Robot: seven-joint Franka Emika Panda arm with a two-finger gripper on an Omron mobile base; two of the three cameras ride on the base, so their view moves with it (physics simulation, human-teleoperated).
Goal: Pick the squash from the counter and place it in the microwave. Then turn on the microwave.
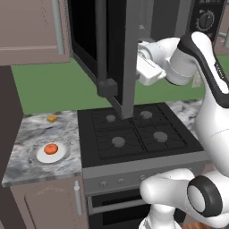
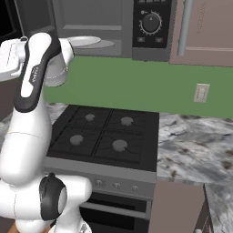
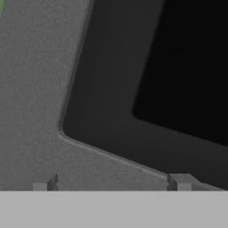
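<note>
**Arm raised to the open microwave door, squash on its plate**

From the left base view we see the arm rising at lower right, bending at a high elbow and reaching left so that the white hand sits against the inner side of the swung-open microwave door [image 1: 127, 53]. The door's edge hides the tool itself here. The squash [image 1: 51, 149] lies on a white plate [image 1: 62, 156] on the counter [image 1: 27, 134], left of the black stove [image 1: 134, 134], with a small yellow-orange cube [image 1: 52, 118] farther back.

From the right base view the forearm leans left and the hand is cut off by the frame edge. The microwave [image 2: 154, 27] hangs above the stove, its cavity open, its turntable [image 2: 86, 42] showing.

In the hand view the tool [image 3: 111, 182] stands wide and holds nothing, its fingertips [image 3: 44, 183] close to the door's grey frame and dark glass.
</note>
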